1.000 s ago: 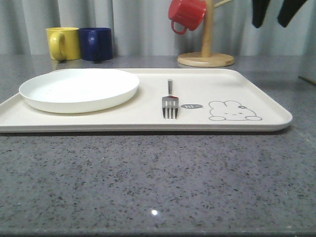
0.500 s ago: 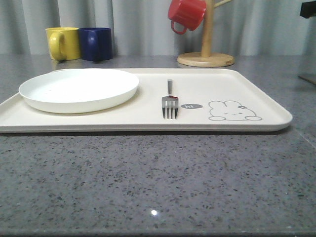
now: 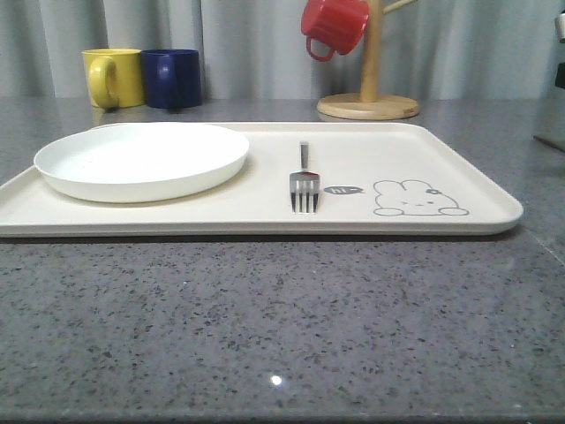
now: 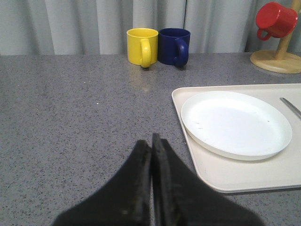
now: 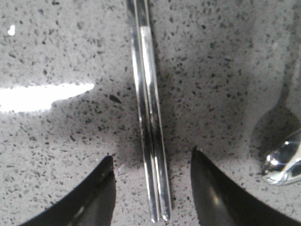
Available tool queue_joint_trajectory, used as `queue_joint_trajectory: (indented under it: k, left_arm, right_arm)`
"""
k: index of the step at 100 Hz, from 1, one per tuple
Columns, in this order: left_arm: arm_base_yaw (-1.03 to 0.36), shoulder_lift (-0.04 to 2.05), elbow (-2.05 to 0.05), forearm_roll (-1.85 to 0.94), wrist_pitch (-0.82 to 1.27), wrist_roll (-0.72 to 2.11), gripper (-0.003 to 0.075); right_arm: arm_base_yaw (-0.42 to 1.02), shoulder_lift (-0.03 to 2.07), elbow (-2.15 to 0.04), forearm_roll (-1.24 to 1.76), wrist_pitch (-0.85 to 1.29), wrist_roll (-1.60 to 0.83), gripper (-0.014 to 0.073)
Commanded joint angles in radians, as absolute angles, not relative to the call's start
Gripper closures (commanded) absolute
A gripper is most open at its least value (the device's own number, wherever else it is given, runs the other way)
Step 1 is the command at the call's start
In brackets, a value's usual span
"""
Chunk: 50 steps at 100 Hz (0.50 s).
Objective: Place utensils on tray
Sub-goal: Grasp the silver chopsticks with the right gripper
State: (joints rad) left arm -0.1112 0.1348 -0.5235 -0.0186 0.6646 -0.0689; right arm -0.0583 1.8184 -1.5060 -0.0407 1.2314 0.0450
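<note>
A silver fork (image 3: pixel 304 181) lies on the cream tray (image 3: pixel 397 150), tines toward the front, beside the rabbit drawing (image 3: pixel 415 199). In the right wrist view, a pair of chopsticks (image 5: pixel 149 117) lies side by side on the speckled counter. My right gripper (image 5: pixel 152 155) is open and hangs over them, one finger on each side of their ends, touching neither. A spoon (image 5: pixel 282 162) lies just beyond the right finger. My left gripper (image 4: pixel 149 139) is shut and empty above the counter, next to the tray's (image 4: pixel 235 174) left edge. The fork handle's end (image 4: pixel 291 107) shows there.
A white plate (image 3: pixel 141 159) fills the tray's left half. Yellow (image 3: pixel 113 77) and blue (image 3: pixel 170 78) mugs stand at the back left. A wooden mug stand (image 3: pixel 369 104) with a red mug (image 3: pixel 334 25) stands behind the tray. Bare counter lies in front.
In the front view, the dark right arm parts at the top right have slid off toward the right edge. Tray, plate and fork are unmoved.
</note>
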Motion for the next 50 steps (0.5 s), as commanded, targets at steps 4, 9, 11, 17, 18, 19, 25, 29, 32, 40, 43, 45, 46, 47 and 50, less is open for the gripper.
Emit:
queue_joint_trajectory:
  k: [4, 9, 11, 17, 18, 19, 25, 29, 32, 40, 43, 45, 46, 47, 50]
  left_arm:
    - [-0.116, 0.151, -0.550, -0.028, 0.587, -0.070, 0.0739]
    - [-0.116, 0.151, -0.550, -0.028, 0.587, -0.070, 0.0739]
    - [-0.116, 0.151, -0.550, -0.028, 0.587, -0.070, 0.0739]
    - [-0.116, 0.151, -0.550, -0.028, 0.587, -0.070, 0.0739]
    - [-0.116, 0.151, -0.550, -0.028, 0.587, -0.070, 0.0739]
    - [-0.116, 0.151, -0.550, -0.028, 0.587, -0.070, 0.0739]
    - [-0.116, 0.151, -0.550, -0.028, 0.587, -0.070, 0.0739]
    - [-0.116, 0.151, -0.550, -0.028, 0.587, -0.070, 0.0739]
    - [-0.116, 0.151, -0.550, -0.028, 0.587, -0.070, 0.0739]
    - [-0.116, 0.151, -0.550, -0.028, 0.587, -0.070, 0.0739]
    - [-0.116, 0.151, -0.550, -0.028, 0.587, -0.070, 0.0739]
    - [-0.116, 0.151, -0.550, -0.028, 0.587, -0.070, 0.0739]
    - [-0.116, 0.151, -0.550, -0.028, 0.587, -0.070, 0.0739]
    - [-0.116, 0.151, -0.550, -0.028, 0.587, -0.070, 0.0739]
    - [-0.116, 0.151, -0.550, -0.028, 0.587, -0.070, 0.0739]
  right_arm:
    - [-0.065, 1.791, -1.526, -0.041, 1.257, 0.032, 0.0213]
    - [-0.065, 1.797, -1.526, -0.038, 1.257, 0.032, 0.0213]
    - [-0.065, 1.798, -1.526, -0.038, 1.257, 0.032, 0.0213]
    - [-0.065, 1.803, -1.526, -0.038, 1.258, 0.032, 0.0213]
    - [-0.065, 1.803, -1.526, -0.038, 1.258, 0.032, 0.0213]
    - [-0.065, 1.804, -1.526, -0.038, 1.258, 0.032, 0.0213]
    - [-0.065, 1.809, -1.526, -0.038, 1.259, 0.032, 0.0219]
    - [-0.065, 1.814, -1.526, -0.038, 1.259, 0.032, 0.0246]
    - [-0.065, 1.814, -1.526, -0.038, 1.260, 0.032, 0.0275]
    - [-0.065, 1.817, -1.526, -0.038, 1.260, 0.032, 0.0384]
    - [-0.065, 1.817, -1.526, -0.038, 1.260, 0.032, 0.0439]
    - [-0.065, 1.817, -1.526, -0.038, 1.260, 0.032, 0.0471]
    - [-0.065, 1.817, -1.526, -0.038, 1.260, 0.032, 0.0482]
    - [-0.065, 1.817, -1.526, -0.038, 1.260, 0.032, 0.0492]
    - [-0.065, 1.817, -1.526, -0.038, 1.259, 0.033, 0.0541]
